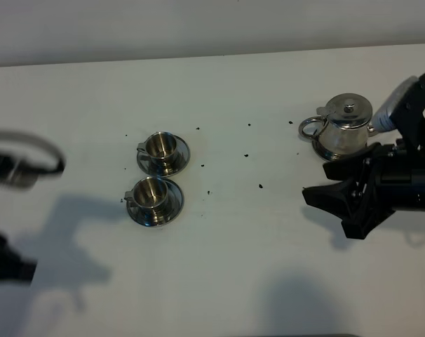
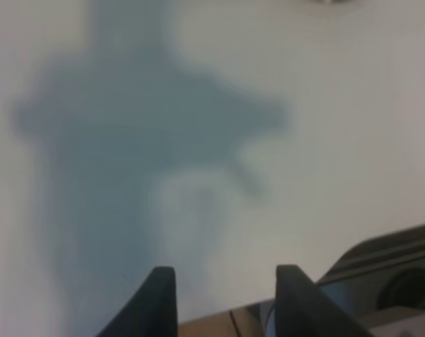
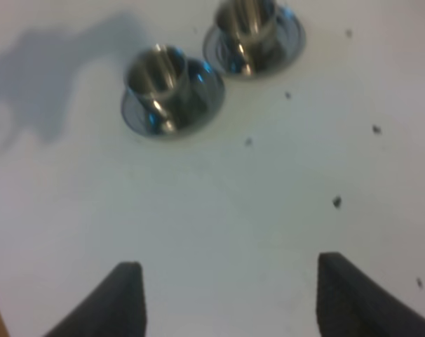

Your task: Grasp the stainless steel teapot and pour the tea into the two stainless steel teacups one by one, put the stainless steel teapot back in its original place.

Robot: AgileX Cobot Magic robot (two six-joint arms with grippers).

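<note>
Standing at the right end of the white bench (image 1: 233, 281), the stainless steel teapot (image 1: 346, 128) is upright with its knobbed lid on and its loop handle turned toward the middle of the bench. From here its base is partly hidden, but I can tell it sits on a round saucer. The right end effector (image 1: 332, 196) hangs just in front of the pot, close to it but not touching. Its own camera shows the two dark fingers (image 3: 128, 298) spread wide with only bare bench between them, so it is released and holding nothing.

Well apart from the pot, left of centre, the two stainless steel teacups sit one behind the other, each on its own round saucer. The far cup (image 1: 162, 145) and the near cup (image 1: 151, 192) have saucers almost touching at the rims. Both cups look shiny inside, and I cannot make out any liquid. A few dark specks (image 1: 260, 186) dot the bench between cups and pot.

The left end effector (image 2: 226, 305) hovers over plain bench at the left edge, casting a broad shadow, its fingers parted and empty.
</note>
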